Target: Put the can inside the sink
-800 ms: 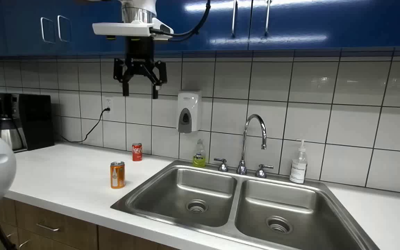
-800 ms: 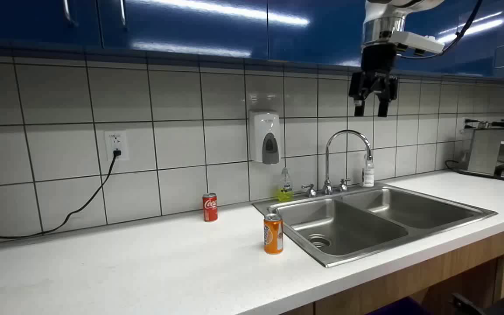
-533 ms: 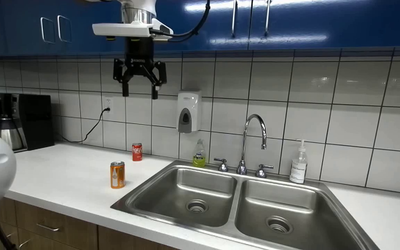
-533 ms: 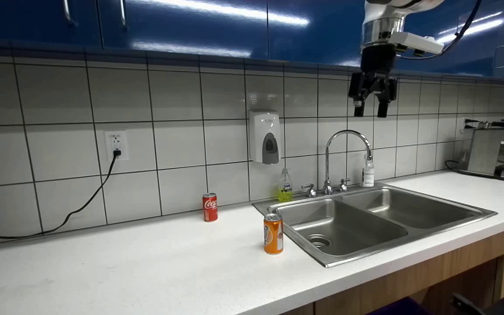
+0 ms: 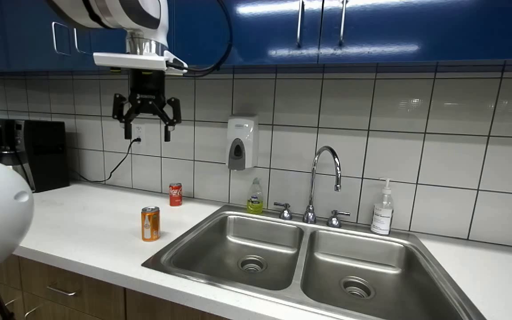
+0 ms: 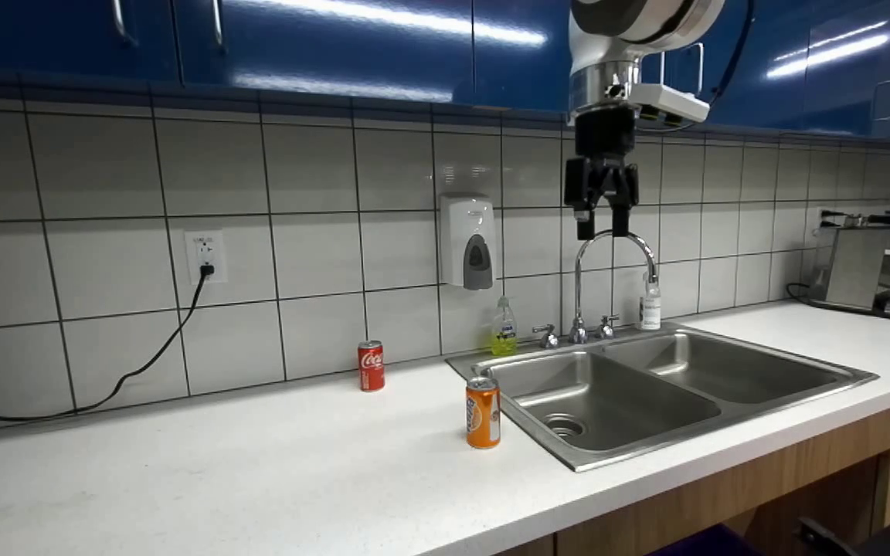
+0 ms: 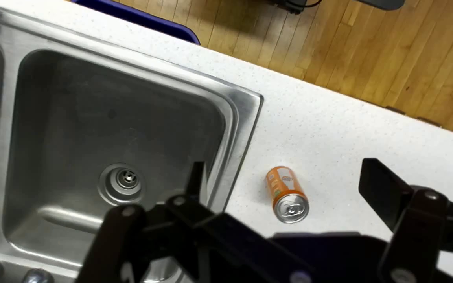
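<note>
We have fingers [image 7: 383, 192] spread, nothing held, well above the tabletop [image 6: 259, 471], and the orange can [image 7: 287, 193] upright on it just beside the sink [image 7: 248, 104], so we flag tip-over: an off-centre descent could clip the can's top and topple it.

White arm [image 6: 598, 51], black, seemingly lettered pincer [image 5: 147, 132]
</note>
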`<state>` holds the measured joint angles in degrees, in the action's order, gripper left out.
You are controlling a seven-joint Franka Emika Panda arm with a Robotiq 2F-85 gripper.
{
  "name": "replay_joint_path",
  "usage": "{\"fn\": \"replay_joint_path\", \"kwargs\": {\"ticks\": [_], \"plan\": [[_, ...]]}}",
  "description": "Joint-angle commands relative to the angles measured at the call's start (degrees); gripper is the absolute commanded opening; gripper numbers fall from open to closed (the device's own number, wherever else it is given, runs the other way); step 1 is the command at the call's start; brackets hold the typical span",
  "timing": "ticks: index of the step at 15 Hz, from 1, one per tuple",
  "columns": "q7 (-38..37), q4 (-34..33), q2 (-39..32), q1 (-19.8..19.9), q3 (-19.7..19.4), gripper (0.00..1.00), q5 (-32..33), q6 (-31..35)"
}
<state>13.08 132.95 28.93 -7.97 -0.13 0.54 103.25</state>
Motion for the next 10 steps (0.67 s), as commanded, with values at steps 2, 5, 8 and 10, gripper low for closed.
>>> {"fn": "replay_joint_path", "kwargs": {"ticks": [2, 5, 8, 10], "plan": [[3.5, -1.1, -3.3, -2.9, 2.7, 1.0, -0.8, 0.5], [5.4, -0.5, -4.9, -3.6, 2.7, 1.0, -1.0, 2.9], [7.7, -0.2, -8.2, -3.5, 2.0, 1.0, -1.5, 8.1], [8.8, 0.0, -11.1, -3.2, 1.7, 1.0, -1.7, 12.4]]}}
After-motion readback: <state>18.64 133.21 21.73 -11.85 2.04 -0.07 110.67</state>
